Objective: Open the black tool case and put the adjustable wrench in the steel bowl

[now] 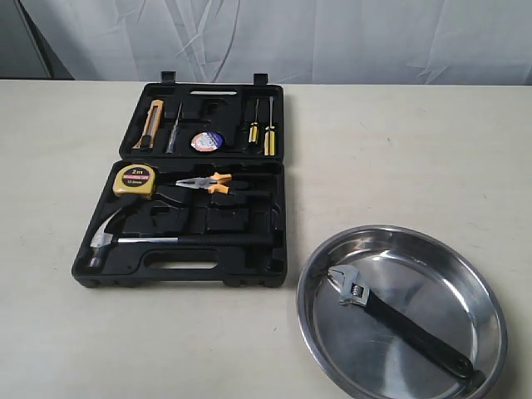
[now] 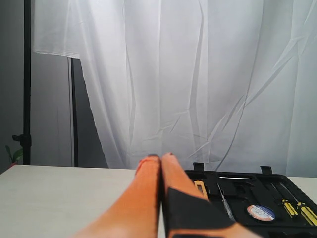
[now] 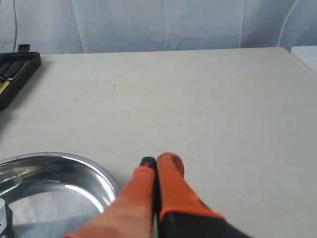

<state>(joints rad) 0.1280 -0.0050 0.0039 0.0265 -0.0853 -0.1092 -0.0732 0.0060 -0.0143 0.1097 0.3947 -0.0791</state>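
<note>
Case [image 1: 241,224] is open flat on the bench [image 1: 416,150], lid half on the far side, base half toward the near edge, handle slot nearest.

Lid half holds a utility knife [image 1: 150,123], a thin probe-type tool I can't identify, a tape roll [image 1: 204,142] and two yellow-handled screwdrivers [image 1: 262,131]. Base half holds the tape measure [image 1: 135,180], orange pliers [image 1: 208,184] and the hammer [image 1: 179,240], each in its recess. The hammer runs along the near side, head at the left end.

Wrench [image 1: 407,328] is in the bowl [image 1: 449,283]. It lies diagonally on the bowl floor, silver head toward the case side, black handle running to the near-right rim and touching or nearly touching the wall there. Bowl sits on the bench just right of the case's near corner, close but apart from it.

Neither arm shows in the exterior view.

Left pincer [image 2: 159,163]: fingers pressed together, nothing between them. It points level toward the white curtain [image 2: 198,74], with the bench and the lid half of the case below and beyond the tips.

Right pincer [image 3: 156,166]: also closed tight, empty. It's over bare bench with the bowl rim just beside the fingers. A corner of the case shows well apart at the frame edge. Can't tell from the wrist views how high either pincer sits.
</note>
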